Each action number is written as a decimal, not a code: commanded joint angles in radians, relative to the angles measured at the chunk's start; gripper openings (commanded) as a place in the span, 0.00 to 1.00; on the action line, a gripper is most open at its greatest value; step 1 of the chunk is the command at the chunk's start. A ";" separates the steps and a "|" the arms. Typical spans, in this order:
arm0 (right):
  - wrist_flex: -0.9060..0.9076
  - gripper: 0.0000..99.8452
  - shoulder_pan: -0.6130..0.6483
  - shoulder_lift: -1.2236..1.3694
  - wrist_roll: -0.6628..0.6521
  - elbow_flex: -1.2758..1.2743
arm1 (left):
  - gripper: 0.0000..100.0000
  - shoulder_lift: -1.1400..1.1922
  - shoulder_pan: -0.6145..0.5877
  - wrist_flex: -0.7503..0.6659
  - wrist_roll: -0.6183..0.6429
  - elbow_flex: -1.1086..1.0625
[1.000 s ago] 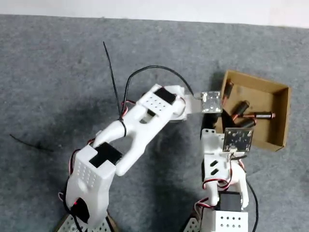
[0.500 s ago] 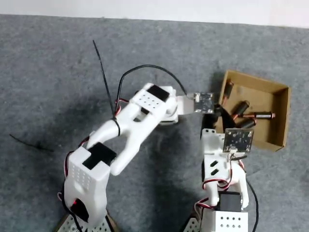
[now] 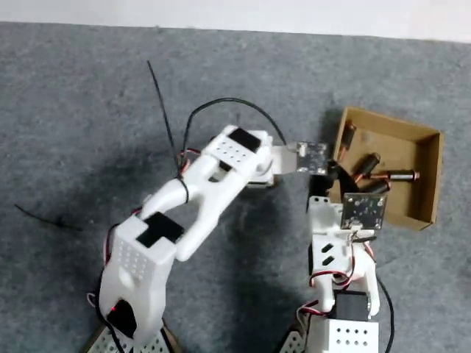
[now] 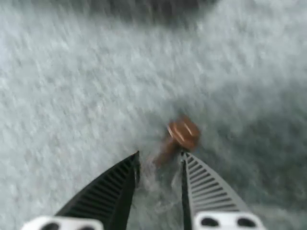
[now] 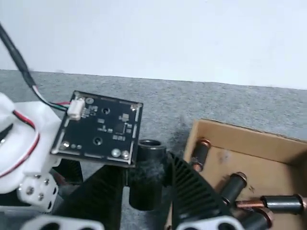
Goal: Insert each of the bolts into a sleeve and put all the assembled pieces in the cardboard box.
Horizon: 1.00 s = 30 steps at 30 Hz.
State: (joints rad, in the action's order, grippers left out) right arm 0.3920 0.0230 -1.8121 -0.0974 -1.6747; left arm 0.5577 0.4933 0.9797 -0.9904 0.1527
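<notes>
grey carpet under the cardboard box runs to a white wall.

1. bolt is pretty smeared, and its shank fades out between the left gripper fingers, can't tell if they touch it
2. sleeve in the right gripper has its sides tucked behind the fingers
3. cardboard box runs off the edge in the right wrist view, one piece gets cut off with it
4. from above, the right arm's camera board covers part of the cardboard box's near edge and part of a piece there
</notes>
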 commanded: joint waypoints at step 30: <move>0.044 0.01 -0.263 -0.025 -0.002 -0.145 | 0.14 0.124 -0.033 0.152 -0.052 0.110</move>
State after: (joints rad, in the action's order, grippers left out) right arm 0.4104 -0.2163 -1.8182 -0.0959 -1.6763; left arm 0.6743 0.4780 1.1132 -1.0319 0.2693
